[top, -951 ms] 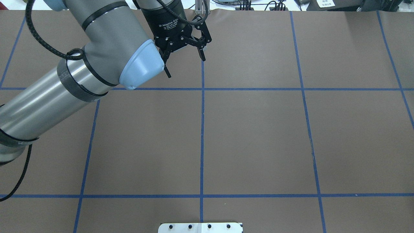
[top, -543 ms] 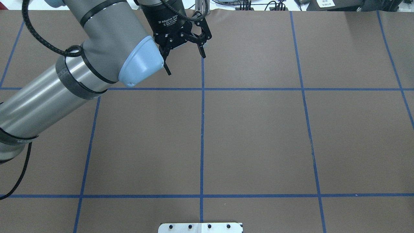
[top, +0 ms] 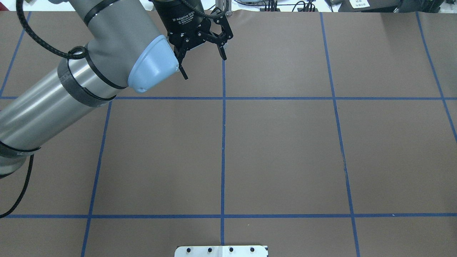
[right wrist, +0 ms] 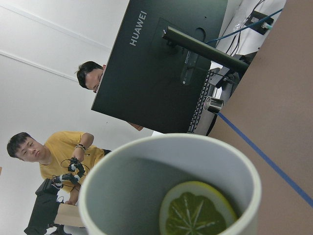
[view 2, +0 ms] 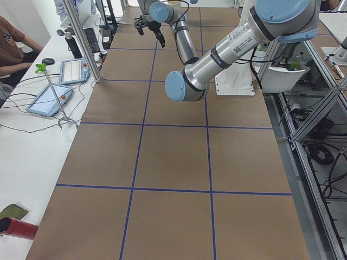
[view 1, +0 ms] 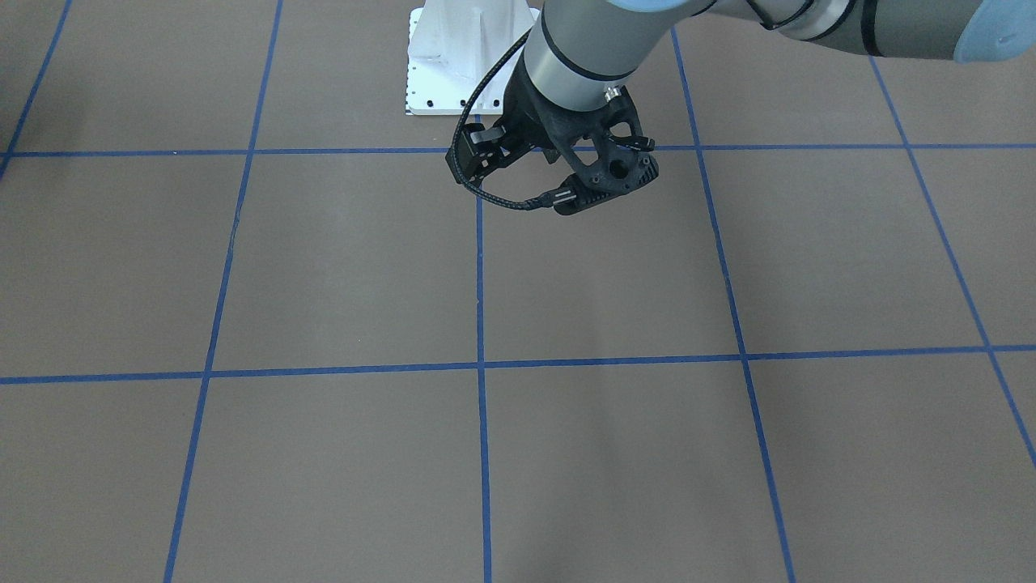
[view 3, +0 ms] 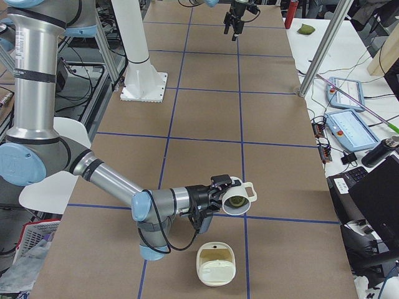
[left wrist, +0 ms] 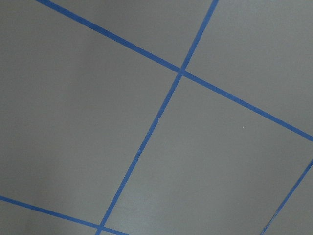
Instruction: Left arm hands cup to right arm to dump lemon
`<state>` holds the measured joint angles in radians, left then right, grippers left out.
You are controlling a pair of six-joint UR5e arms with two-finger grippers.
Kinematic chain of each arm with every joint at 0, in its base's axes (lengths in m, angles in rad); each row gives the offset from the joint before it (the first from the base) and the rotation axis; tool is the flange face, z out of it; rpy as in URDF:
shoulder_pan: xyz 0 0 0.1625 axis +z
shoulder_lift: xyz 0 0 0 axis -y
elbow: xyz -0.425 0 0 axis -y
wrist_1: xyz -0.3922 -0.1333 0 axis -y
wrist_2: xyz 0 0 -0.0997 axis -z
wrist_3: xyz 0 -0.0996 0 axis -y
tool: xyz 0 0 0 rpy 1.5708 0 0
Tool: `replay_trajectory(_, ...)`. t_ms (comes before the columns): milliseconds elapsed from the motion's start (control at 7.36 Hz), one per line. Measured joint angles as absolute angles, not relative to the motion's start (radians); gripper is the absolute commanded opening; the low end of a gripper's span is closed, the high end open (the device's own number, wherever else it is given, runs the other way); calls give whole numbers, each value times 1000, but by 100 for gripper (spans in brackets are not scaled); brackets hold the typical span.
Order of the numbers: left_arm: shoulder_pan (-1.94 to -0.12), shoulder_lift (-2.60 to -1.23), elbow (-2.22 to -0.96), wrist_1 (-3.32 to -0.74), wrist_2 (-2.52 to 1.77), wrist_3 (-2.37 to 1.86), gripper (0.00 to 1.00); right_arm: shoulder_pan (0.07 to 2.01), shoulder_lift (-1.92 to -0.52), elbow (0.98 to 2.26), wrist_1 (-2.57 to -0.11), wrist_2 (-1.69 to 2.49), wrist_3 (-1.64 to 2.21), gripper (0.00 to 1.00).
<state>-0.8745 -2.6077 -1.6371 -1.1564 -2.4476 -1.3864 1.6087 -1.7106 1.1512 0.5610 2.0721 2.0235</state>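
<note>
Hanging left claw: black two-finger claw (top: 205, 67) on the grey tubular left arm (top: 53, 96) with light-blue joint caps. Its fingers are spread wide with nothing between them, above the far strip of the brown counter (top: 285, 157) gridded in blue tape.
Right claw: black claw (view 3: 219, 196) on the near grey right arm (view 3: 112, 180) in the right-side view. It meets the cream-white handled cup (view 3: 240, 200). Its fingers are closed on the cup; how widely they are spread cannot be told.
Cup: lifted off the counter at the right claw's tip and tipped on its side, with the mouth facing the right-side camera and the handle pointing away from the claw. It is well apart from the left claw.
Lemon: yellow-rimmed, green-fleshed slice (right wrist: 198, 213) lying against the cup's grey inner wall, just inside the rim.
Dish: cream rounded-square dish (view 3: 216, 247) on the counter, near the cup and lower in the right-side view.
Lettering: white "2F Adaptive Gri…" on the left claw's body; "HUAWEI" on the back of a black monitor (right wrist: 161, 63).
</note>
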Motion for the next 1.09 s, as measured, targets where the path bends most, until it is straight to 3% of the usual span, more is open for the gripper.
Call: replay_trajectory(1086, -876, -2607, -1637, -1157, -2447, -1386, 100, 1782, -1715, 1097, 586, 2188, 2035, 0)
